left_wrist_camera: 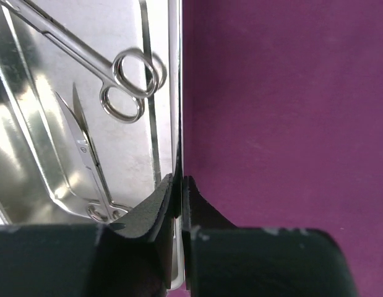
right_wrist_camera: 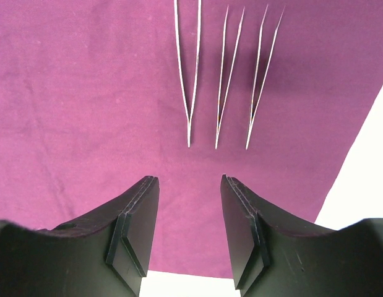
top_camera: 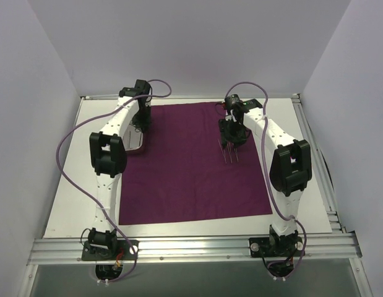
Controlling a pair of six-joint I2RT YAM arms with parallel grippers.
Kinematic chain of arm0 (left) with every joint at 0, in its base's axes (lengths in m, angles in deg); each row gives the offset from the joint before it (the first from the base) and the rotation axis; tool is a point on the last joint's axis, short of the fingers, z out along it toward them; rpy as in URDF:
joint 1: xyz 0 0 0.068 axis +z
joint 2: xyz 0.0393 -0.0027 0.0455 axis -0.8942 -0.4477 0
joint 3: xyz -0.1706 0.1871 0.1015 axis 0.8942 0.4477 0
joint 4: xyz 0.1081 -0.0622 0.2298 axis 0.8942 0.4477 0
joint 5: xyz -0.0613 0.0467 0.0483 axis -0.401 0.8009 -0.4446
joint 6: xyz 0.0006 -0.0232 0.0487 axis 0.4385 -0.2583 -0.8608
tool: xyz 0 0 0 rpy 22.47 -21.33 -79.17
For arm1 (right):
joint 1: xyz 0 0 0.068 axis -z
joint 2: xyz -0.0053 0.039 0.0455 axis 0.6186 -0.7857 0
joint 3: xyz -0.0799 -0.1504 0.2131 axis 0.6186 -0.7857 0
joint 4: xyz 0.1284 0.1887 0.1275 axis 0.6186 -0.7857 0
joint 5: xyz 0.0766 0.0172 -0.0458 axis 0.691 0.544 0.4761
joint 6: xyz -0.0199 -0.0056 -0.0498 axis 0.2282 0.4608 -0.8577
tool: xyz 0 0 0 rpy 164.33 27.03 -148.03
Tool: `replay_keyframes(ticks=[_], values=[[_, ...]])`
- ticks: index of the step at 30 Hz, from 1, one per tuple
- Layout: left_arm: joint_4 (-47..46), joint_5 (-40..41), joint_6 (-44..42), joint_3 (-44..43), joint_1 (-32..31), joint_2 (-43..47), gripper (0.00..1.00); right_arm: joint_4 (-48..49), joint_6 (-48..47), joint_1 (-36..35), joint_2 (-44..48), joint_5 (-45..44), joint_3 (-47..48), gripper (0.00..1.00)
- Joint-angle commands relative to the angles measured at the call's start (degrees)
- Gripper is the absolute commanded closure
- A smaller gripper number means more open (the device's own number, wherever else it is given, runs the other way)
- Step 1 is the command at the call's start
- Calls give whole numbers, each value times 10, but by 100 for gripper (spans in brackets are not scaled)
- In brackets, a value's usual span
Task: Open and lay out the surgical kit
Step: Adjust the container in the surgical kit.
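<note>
The dark purple cloth lies spread flat on the table. Three slim silver tweezers lie side by side on its right half, and in the right wrist view they lie just ahead of my fingers. My right gripper hovers open and empty above the cloth behind them. My left gripper is at the cloth's left edge, shut on the rim of the steel tray. The tray holds ring-handled scissors and a second pair.
The cloth rests on a white mat enclosed by pale walls on three sides. An aluminium rail with both arm bases runs along the near edge. Purple cables loop from each arm.
</note>
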Motion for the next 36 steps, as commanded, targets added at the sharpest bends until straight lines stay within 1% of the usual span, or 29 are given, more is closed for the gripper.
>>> replay_keyframes(ticks=[1,5,11,14,18,20,23,28,30,33,36], values=[[13,21,7,-45,-24,-4,98,-26,7,-4,42,-7,-8,55],[14,19,8,-74,-38,-24,98,-27,11,-6,45,-10,-13,54],[12,1,22,-78,-41,-47,98,-29,17,-10,54,-15,-24,54],[10,-10,33,-84,-41,-59,82,-29,21,-12,54,-15,-30,54],[-3,-20,44,-86,-41,-62,69,-28,25,-19,51,-15,-30,54],[-8,-22,44,-85,-40,-60,61,-28,26,-21,47,-15,-29,54],[-26,-22,45,-74,-38,-40,51,-29,28,-26,44,-16,-30,53],[-68,-14,52,-44,-24,24,48,-30,31,-33,35,-17,-27,53],[-77,-12,46,-34,-9,45,48,-32,31,-35,31,-17,-22,53],[-67,-30,27,-46,19,45,49,-34,32,-36,27,-17,-18,53],[-38,-35,4,-74,43,25,49,-35,32,-37,23,-17,-13,53]])
